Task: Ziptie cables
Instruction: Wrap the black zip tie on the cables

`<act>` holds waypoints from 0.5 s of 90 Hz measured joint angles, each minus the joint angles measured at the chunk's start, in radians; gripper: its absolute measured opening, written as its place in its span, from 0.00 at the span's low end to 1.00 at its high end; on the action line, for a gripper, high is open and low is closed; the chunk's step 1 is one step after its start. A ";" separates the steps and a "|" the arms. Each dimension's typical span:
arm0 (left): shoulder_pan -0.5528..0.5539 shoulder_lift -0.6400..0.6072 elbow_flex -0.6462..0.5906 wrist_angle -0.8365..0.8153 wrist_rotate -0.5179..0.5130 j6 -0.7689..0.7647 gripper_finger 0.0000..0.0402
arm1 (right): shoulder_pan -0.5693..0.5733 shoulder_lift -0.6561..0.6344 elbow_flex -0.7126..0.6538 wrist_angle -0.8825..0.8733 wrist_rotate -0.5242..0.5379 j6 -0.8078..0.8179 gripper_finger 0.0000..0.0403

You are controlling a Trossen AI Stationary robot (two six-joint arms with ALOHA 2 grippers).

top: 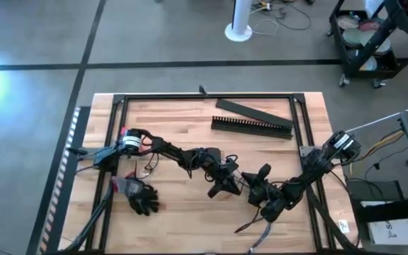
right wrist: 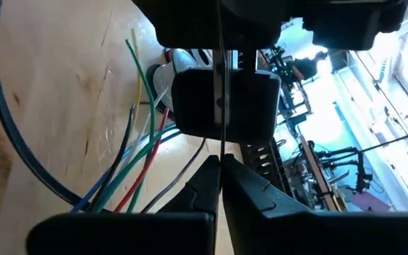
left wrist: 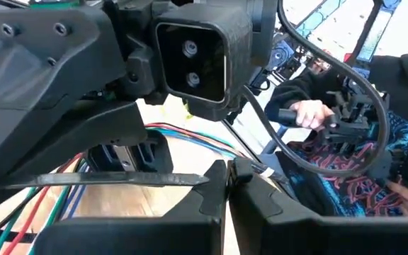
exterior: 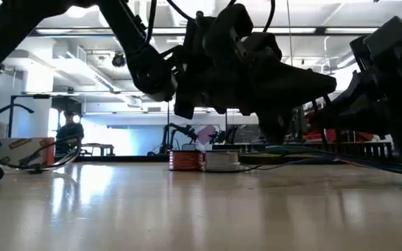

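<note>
Both grippers meet above desk [top: 168, 117] middle, toward front edge. Left gripper [left wrist: 227, 185] jaws closed on ziptie [left wrist: 119, 179]; right gripper [right wrist: 220, 173] jaws pinch same ziptie. Coloured cables [right wrist: 137, 152] on desk beneath.

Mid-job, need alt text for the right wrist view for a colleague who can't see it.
The right gripper is shut on a thin black ziptie that runs straight up to the left gripper close ahead. Beside them, blue, green, red and yellow cables lie on the wooden table.

Grey concrete floor [top: 154, 39] with dark seams, white pedestal base [top: 238, 31], bright ceiling strip lights [exterior: 187, 31]
</note>
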 joint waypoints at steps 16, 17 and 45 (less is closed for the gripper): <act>0.000 0.000 0.000 -0.004 0.001 0.000 0.00 | 0.000 -0.001 0.000 0.026 -0.006 -0.027 0.00; 0.000 0.000 0.000 -0.004 0.001 0.000 0.00 | 0.000 -0.002 0.000 0.028 -0.007 -0.029 0.00; 0.000 0.000 0.000 -0.005 0.009 0.018 0.00 | 0.001 -0.002 -0.002 0.032 0.005 0.026 0.00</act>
